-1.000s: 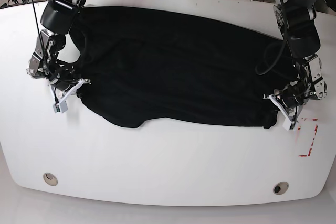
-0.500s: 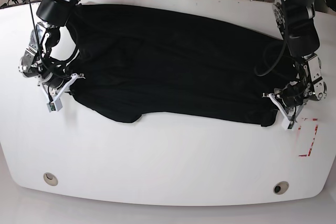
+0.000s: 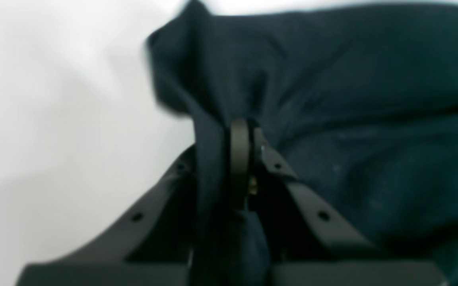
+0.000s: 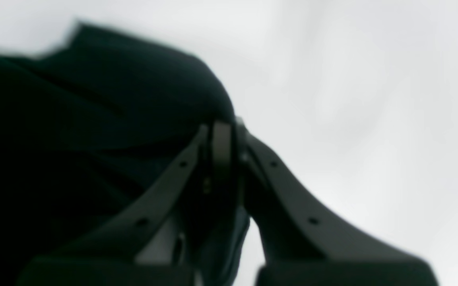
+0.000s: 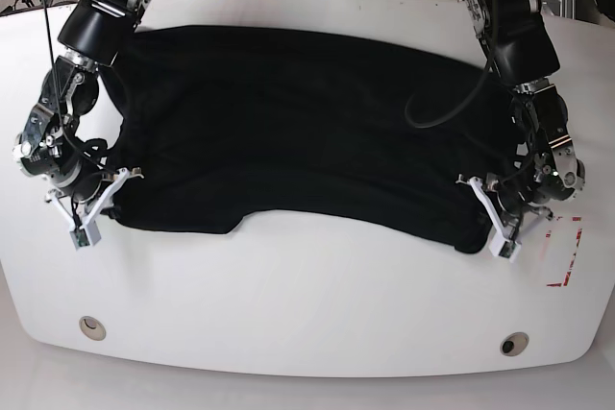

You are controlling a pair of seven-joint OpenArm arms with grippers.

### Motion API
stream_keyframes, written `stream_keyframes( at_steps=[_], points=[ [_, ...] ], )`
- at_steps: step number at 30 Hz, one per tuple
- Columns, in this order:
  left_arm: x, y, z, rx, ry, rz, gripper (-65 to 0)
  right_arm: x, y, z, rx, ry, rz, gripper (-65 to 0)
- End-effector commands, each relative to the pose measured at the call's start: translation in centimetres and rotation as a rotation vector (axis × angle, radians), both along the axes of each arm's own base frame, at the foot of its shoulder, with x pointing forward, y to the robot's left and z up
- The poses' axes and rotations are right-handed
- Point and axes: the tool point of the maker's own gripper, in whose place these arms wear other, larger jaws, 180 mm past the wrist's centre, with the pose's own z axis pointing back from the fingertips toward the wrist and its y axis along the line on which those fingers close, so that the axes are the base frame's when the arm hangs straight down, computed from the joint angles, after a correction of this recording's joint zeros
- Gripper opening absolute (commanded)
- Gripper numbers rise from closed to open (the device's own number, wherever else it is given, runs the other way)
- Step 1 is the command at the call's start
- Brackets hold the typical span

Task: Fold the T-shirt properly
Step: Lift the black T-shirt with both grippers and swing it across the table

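At the near edge of the white desk [image 5: 307,304], smooth and glossy with rounded corners, sit two small round metal fittings [image 5: 92,326], and red tape marks [image 5: 567,252] lie near its right edge. Past a bare strip, the shirt [image 5: 307,141] lies spread across the middle of the desk, its long axis running side to side and slanting a little, higher at the view's left. It is plain black soft cloth, matte, mostly flat with shallow wrinkles; its near edge is wavy, bulging toward the camera at the lower left. The right tool [image 5: 96,201], at the view's left, is pinched fully closed on the shirt's corner there; its wrist view shows a fold of cloth [image 4: 94,119] clamped between the dark fingers [image 4: 221,151]. The left tool [image 5: 492,213], at the view's right, is likewise clamped tight on the opposite corner, cloth [image 3: 332,99] bunched at its fingertips [image 3: 239,151]. Cables lie on the floor beyond the far edge.
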Motion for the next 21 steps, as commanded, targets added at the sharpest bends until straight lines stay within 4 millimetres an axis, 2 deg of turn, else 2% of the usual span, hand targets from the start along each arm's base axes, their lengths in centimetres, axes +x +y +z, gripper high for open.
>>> stream_keyframes(
  at_steps=[1,12,14,20,21],
  points=[
    [1.8,0.2,5.3,0.042,-0.136,0.011,-65.0,1.7,-1.4,4.6,-0.053,-0.103,-0.009,-65.0],
    [3.2,0.7,18.5,0.183,-0.422,0.046,-65.0,4.7,-4.1,13.0,-0.139,-0.215,-0.045,-65.0],
    [3.4,0.8,21.7,0.205,-0.487,0.062,-65.0,5.7,-4.2,15.9,-0.17,-0.254,-0.036,-65.0],
    [3.8,1.6,29.2,0.191,-0.636,0.145,-65.0,7.7,-3.5,22.6,-0.286,-0.354,0.013,-65.0],
    [3.8,1.7,31.1,0.181,-0.676,0.159,-65.0,7.9,-3.5,24.4,-0.309,-0.382,0.018,-65.0]
  ],
)
